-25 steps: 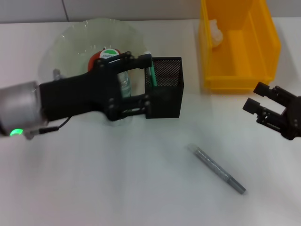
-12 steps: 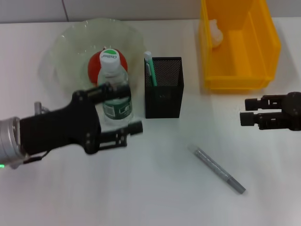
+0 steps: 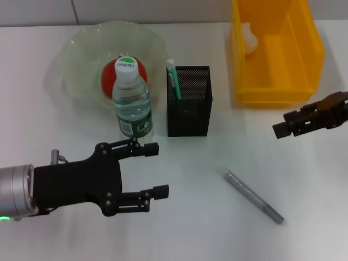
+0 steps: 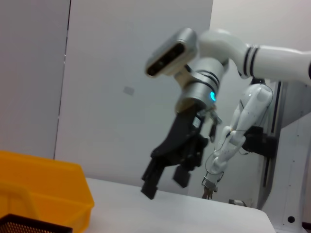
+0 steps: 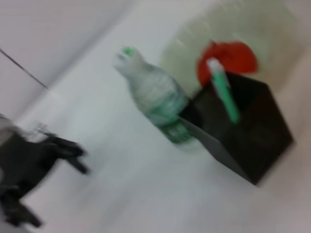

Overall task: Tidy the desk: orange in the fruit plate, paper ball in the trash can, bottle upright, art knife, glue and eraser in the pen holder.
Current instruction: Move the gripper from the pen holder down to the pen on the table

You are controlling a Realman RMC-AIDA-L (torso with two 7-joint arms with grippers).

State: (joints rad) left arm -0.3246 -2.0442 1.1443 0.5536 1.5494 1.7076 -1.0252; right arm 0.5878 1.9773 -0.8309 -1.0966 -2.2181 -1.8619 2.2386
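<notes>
Clear plastic bottle (image 3: 132,99) upright, green cap; left claw (image 3: 151,169) open nearby.

A lab: bare white table (image 3: 179,228), plain grey walls (image 4: 97,73).

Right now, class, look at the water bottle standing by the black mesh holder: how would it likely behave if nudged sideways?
The bottle is tall on a narrow base, so a high nudge would probably tip it. It looks nearly full, so likely weighty and steadier against a low push. If toppled, its round body might roll toward the holder or the plate.
</notes>
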